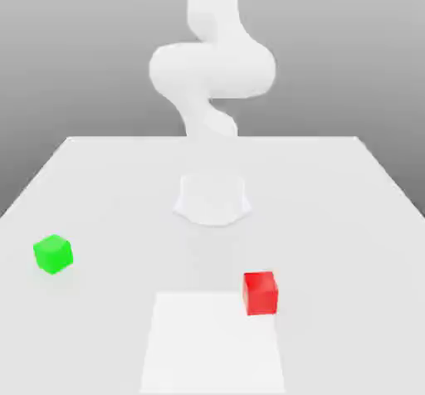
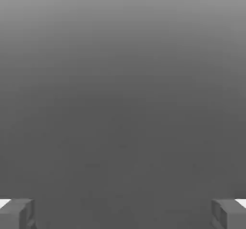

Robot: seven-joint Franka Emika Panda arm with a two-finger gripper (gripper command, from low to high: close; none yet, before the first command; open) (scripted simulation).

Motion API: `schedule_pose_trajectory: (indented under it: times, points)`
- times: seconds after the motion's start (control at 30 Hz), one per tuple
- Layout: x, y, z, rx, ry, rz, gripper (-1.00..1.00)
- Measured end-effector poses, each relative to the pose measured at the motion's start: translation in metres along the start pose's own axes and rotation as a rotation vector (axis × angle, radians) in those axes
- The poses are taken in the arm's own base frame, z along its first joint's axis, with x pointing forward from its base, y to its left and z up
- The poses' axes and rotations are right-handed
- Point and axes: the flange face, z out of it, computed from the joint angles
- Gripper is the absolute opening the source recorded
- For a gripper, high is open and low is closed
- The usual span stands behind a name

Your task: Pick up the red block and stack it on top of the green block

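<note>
The red block (image 1: 260,292) is a small red cube resting on the white table (image 1: 332,219), near the front and toward the exterior view's right. Far off toward that view's left sits the green block (image 1: 53,254), a cube of about the same size, also flat on the table. In the hand view my gripper (image 2: 123,214) stands open, its two grey fingertips (image 2: 17,213) far apart with nothing between them and only a plain grey background beyond. Neither block is touched.
The white arm (image 1: 212,65) rises from its round base (image 1: 212,198) at the middle back of the table. A lighter square patch (image 1: 212,343) lies on the tabletop at the front, its corner under the red block.
</note>
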Motion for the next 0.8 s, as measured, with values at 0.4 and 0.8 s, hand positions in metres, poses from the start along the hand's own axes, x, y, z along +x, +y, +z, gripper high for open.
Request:
schedule_pose_trajectory:
  times: [0.4,0.8]
  points:
    - [-0.16,0.09,0.246,-0.296,-0.35,-0.046,0.0]
    - [-0.306,0.218,0.357,-0.501,-0.52,-0.097,0.0]
